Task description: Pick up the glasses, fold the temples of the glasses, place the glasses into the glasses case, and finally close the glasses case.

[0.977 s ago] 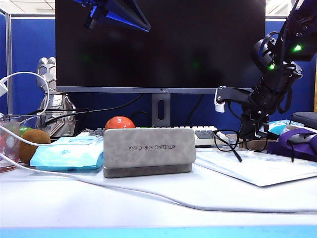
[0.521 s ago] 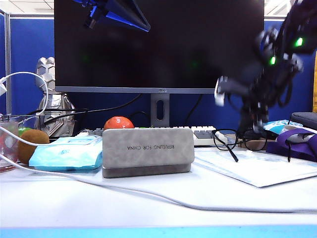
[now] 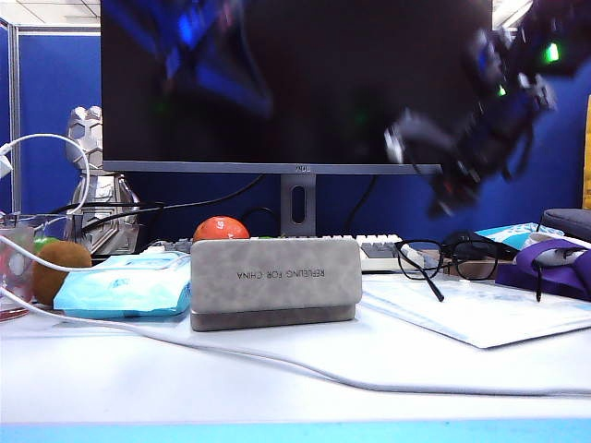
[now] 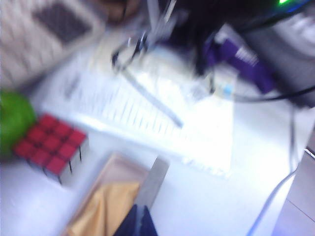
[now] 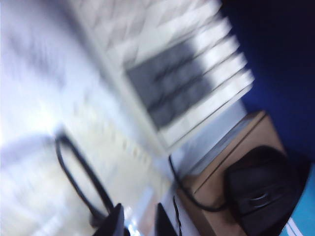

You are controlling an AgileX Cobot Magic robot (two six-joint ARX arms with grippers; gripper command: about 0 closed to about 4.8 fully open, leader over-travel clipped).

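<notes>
The right gripper [image 3: 441,189] hangs in the air at the right of the exterior view, blurred, its arm bent down from the upper right corner with the hand reaching leftward in front of the monitor [image 3: 295,83]. In the right wrist view its two fingertips [image 5: 115,223] stand a little apart with nothing between them, above one lens rim of the glasses [image 5: 78,177]. The glasses [image 3: 448,257] rest on a white sheet [image 3: 489,309], toward its far edge, temples unfolded, one temple [image 3: 427,280] slanting down toward the camera. The glasses case [image 3: 276,282] sits well to their left at the middle of the counter, open, its lid standing up, beside a light-blue wipes pack [image 3: 125,286]. The left gripper [image 4: 139,223] is closed tight and empty, high in the air; in the exterior view its arm is only a blue smear at the upper left.
</notes>
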